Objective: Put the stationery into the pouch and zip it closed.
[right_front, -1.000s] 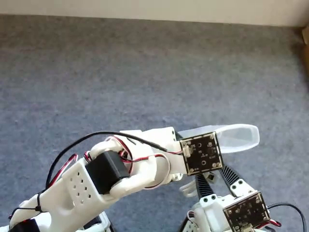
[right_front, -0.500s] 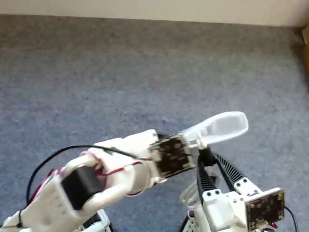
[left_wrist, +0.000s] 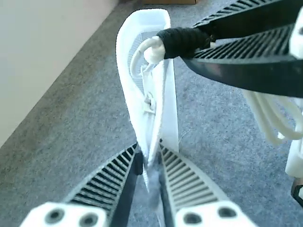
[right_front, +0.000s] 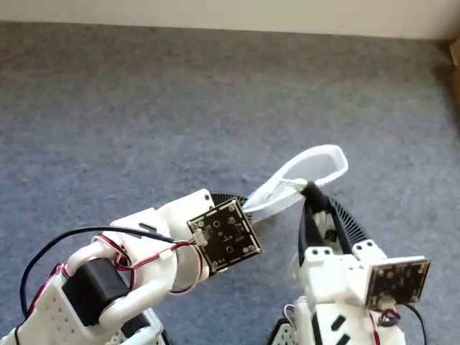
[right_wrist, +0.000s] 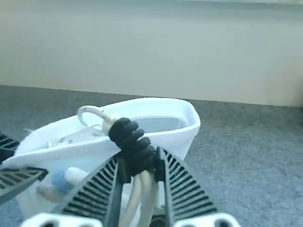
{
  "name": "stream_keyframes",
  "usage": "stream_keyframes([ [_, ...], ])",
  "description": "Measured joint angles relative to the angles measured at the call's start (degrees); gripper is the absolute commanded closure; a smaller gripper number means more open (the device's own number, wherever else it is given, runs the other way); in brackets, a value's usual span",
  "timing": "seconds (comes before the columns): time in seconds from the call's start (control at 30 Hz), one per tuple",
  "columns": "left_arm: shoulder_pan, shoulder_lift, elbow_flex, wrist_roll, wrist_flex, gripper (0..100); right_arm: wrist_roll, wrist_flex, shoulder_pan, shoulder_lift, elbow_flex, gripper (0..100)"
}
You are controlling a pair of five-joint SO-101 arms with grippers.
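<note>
Between the left gripper's fingers, which are drawn almost together, one end of the pouch is pinched tight. The pouch is white and see-through, with its mouth open, and it is held up over the grey table. At its other end the right gripper has its fingers clamped on a black wrap that binds a white cord. The wrap rests against the pouch's rim, and the cord hangs down between the fingers. Inside the pouch lies a small blue thing, too blurred to name. Both arms come in from the near edge of the table, side by side.
</note>
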Motion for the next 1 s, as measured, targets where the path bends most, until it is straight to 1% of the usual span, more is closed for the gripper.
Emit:
stream_keyframes([
  [0.23,-2.37,0.00,0.00,-0.18,0.18,99,0.00,-3.69,3.78,0.00,2.29,99.5],
  [0.43,-2.46,0.00,0.00,-0.44,1.05,99,0.09,-5.89,7.30,0.00,2.37,99.5],
  [0.73,-2.46,-1.85,0.18,-0.53,2.81,99,0.09,-6.07,8.35,0.00,2.37,99.5],
  [0.83,-2.46,-5.36,1.85,-0.79,3.34,99,0.09,-7.56,12.04,0.00,3.78,99.5],
  [1.0,-2.46,-12.04,6.42,-1.85,3.60,99,0.09,-13.54,17.41,0.00,10.37,99.5],
])
